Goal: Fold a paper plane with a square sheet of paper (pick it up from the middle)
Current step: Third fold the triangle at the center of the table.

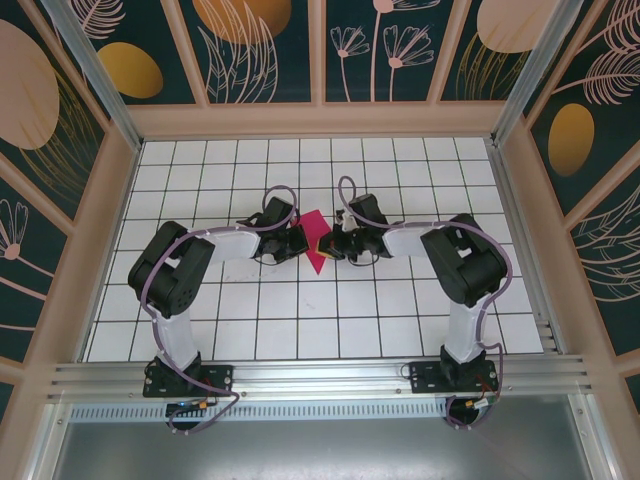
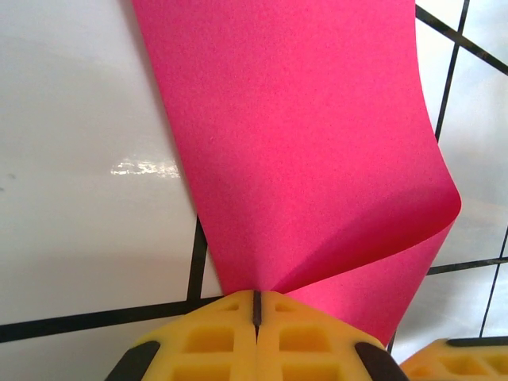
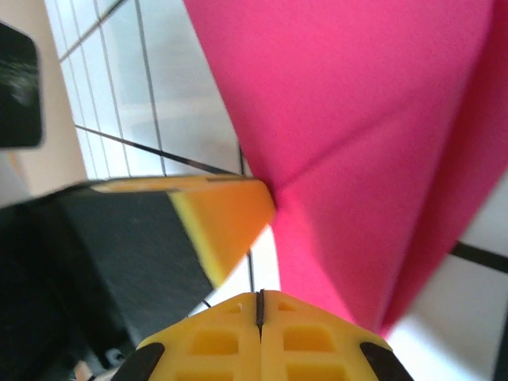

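My left jaws are clenched on the pink sheet [image 2: 302, 159], pinching its edge while the rest fans out ahead and curls above the surface [image 1: 200, 170]. My right jaws are clenched too, with the paper just beside them rather than visibly in their seam. The sheet sits between both arms, pointing toward the bases.

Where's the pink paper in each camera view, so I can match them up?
Top external: pink paper at the centre of the table, between left gripper and right gripper.
Left wrist: paper fills the upper middle, narrowing into the shut left gripper at bottom.
Right wrist: paper upper right, above the right gripper.
Shared landmark: the white table's black grid lines.
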Motion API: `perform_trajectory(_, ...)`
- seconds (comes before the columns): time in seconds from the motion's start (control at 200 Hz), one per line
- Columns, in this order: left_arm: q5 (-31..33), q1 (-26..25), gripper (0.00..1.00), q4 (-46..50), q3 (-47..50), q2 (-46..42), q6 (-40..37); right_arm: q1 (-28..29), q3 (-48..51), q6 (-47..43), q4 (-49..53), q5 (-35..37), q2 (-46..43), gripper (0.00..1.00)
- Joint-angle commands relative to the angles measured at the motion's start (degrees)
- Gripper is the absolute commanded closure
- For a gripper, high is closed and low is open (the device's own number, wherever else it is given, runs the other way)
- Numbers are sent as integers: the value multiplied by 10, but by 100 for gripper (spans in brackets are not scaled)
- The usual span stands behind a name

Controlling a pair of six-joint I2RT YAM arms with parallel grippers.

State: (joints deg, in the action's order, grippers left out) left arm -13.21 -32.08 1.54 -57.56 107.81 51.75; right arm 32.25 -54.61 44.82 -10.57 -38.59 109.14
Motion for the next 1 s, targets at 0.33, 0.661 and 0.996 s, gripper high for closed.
perform_trajectory(0.33,42,-1,100,63,4,24,-10,9,15,-52,59,0,28,100)
perform_trajectory(0.661,-18,-2,100,0,-21,-50,-29,8,13,-48,65,18,36,100)
perform_trajectory(0.996,-45,-31,100,-25,-3,-31,-10,8,14,-44,62,18,39,100)
